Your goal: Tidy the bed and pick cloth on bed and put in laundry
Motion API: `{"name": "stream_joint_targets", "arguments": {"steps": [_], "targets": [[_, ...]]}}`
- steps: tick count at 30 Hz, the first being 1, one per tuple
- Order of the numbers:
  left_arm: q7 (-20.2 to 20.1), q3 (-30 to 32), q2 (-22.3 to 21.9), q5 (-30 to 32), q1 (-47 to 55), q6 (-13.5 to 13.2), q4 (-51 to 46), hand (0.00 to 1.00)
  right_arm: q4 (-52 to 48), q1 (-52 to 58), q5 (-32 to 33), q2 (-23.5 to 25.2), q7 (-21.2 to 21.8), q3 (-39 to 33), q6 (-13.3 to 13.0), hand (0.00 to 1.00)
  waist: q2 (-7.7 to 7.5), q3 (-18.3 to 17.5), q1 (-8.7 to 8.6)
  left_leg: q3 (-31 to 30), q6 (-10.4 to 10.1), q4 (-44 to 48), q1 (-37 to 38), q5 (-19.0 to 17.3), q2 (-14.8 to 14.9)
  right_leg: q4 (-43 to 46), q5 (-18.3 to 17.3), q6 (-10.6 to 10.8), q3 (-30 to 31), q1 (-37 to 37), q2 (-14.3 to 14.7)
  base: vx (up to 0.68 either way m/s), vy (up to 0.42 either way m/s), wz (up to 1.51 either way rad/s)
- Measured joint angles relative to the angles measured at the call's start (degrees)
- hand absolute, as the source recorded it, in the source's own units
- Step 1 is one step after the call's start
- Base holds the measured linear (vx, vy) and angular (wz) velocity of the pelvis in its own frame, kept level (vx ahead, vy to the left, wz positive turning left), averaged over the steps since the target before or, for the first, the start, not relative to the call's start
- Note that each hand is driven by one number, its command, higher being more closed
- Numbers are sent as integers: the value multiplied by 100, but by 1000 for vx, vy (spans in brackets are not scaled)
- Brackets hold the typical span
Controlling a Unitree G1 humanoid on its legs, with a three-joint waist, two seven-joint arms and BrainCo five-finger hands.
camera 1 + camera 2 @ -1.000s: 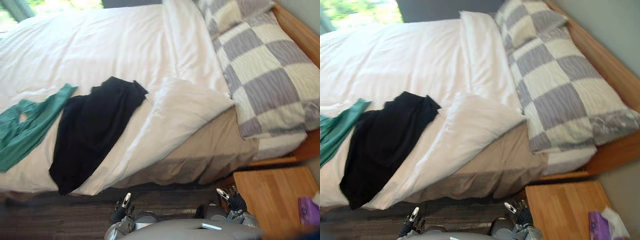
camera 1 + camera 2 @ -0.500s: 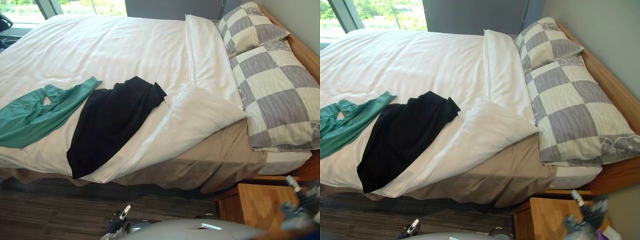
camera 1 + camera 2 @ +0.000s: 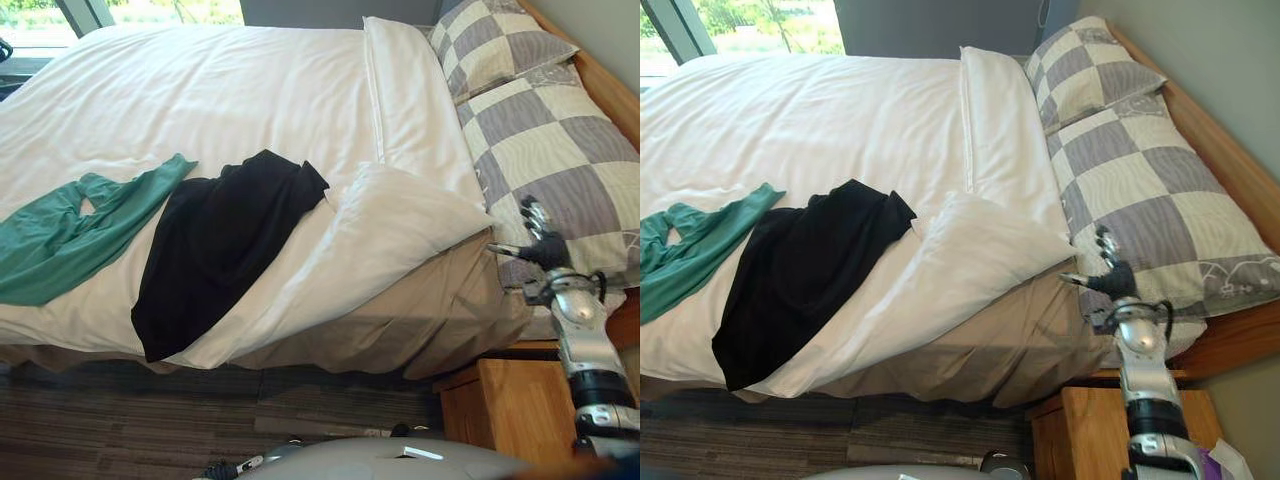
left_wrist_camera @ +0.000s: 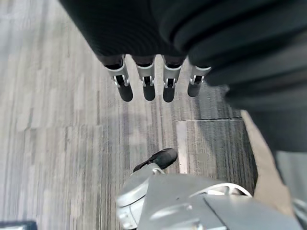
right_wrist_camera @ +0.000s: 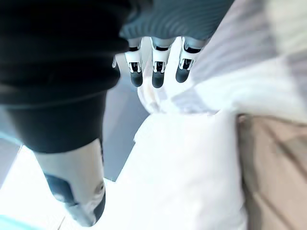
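- Right hand [image 3: 541, 248] hovering by checked pillow [image 3: 560, 140] at head end of bed [image 3: 400, 335], fingers spread, nothing held; probably lined up for folded-back duvet corner [image 3: 395, 220].
- Left hand [image 4: 146, 86] low over floor [image 4: 57, 120], fingers straight, empty.
- Black cloth [image 3: 215, 250] and green cloth [image 3: 60, 240] lying along near edge, not yet collected.

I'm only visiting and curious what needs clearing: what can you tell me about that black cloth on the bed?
The black cloth is a plain, matte, soft-looking garment, lying flat and slightly rumpled, slanting across the white duvet by the bed's near edge, its lower end drooping over that edge. Its upper corner meets the duvet's folded-back flap; a green garment lies close on its left. Nothing rests on it.
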Motion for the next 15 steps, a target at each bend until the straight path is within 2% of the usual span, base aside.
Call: {"name": "stream_joint_targets", "arguments": {"steps": [4,6,7,9,10,15], "targets": [[-17,4,25,90,-23,-75,-53,0,91,-644,-2,-180,32,397,252,0,-45,162,70,-123,49,25,-88,54,-31,-102,70,11,-60,53,-22,-34,4,20],[-56,2,112,136,-49,-131,-183,0,250,-1079,-3,-182,29,562,321,0,-126,370,102,-156,61,42,-158,111,-29,-104,110,-17,-84,14,-22,-132,-9,13],[-104,4,218,126,-172,-200,-207,0,399,-1524,-4,-185,-2,681,410,0,-193,593,162,-233,67,132,-341,152,-8,-91,148,-60,-119,-111,-18,-144,-24,17],[-164,7,272,107,-302,-247,-203,0,464,-1840,-5,-199,-21,745,460,0,-215,732,193,-268,67,184,-495,160,19,-41,158,-67,-124,-268,-14,-155,-33,13],[-171,20,328,28,-541,-296,-207,0,525,-2258,-13,-210,-119,761,492,0,-247,961,298,-286,97,264,-724,182,44,69,168,-88,-108,-496,-19,-136,-27,7],[-168,173,471,-172,-1179,-521,-326,0,828,-3408,-105,-514,-392,994,514,0,-332,1653,477,-492,124,645,-1351,231,136,281,199,-159,-130,-948,-6,-135,-48,16]]}}
